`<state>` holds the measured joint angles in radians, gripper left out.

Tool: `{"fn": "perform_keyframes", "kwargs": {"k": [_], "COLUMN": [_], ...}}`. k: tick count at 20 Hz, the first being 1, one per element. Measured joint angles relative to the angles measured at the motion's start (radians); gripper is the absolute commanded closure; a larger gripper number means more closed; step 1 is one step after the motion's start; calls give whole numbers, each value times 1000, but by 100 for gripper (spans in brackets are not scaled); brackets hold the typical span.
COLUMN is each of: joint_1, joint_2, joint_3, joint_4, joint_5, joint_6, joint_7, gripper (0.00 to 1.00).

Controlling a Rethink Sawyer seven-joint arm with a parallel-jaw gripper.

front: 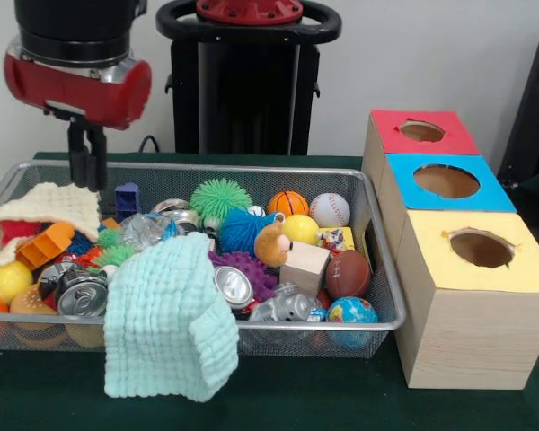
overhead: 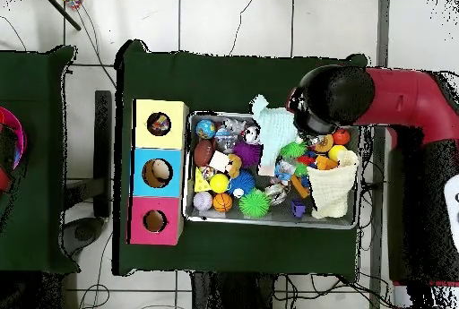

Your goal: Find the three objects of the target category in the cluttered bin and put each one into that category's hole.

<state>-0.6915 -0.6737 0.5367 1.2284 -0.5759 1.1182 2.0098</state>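
Note:
The wire mesh bin (front: 207, 167) is full of mixed toys, cans and cloths; it also shows in the overhead view (overhead: 269, 223). One crumpled red, yellow and blue wrapper (front: 334, 239) lies near the bin's right wall, between a yellow ball and a football. The yellow-topped box's hole (front: 481, 249) is to the right of the bin; in the overhead view this hole (overhead: 159, 124) shows something colourful inside. My gripper (front: 87, 180) hangs high over the bin's front rim, left of the mint cloth, fingers together and empty. It also shows from overhead.
A mint cloth (front: 166, 323) drapes over the bin's front rim. Blue-topped (front: 446, 180) and red-topped (front: 421, 131) holes stand behind the yellow one. Spiky balls (front: 221, 197), cans (front: 81, 294), a wood block (front: 304, 267) and sports balls crowd the bin.

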Motion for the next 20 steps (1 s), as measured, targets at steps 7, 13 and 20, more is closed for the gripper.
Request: {"fn": "perform_keyframes", "kwargs": {"k": [7, 13, 20], "joint_1": [-31, -25, -13], "joint_2": [-77, -144, -156], "joint_3": [0, 7, 50], "joint_4": [91, 187, 248], "joint_5": [10, 48, 78], "joint_6": [-66, -110, -216], "joint_7": [-5, -5, -5], "gripper": [100, 100, 100]}}
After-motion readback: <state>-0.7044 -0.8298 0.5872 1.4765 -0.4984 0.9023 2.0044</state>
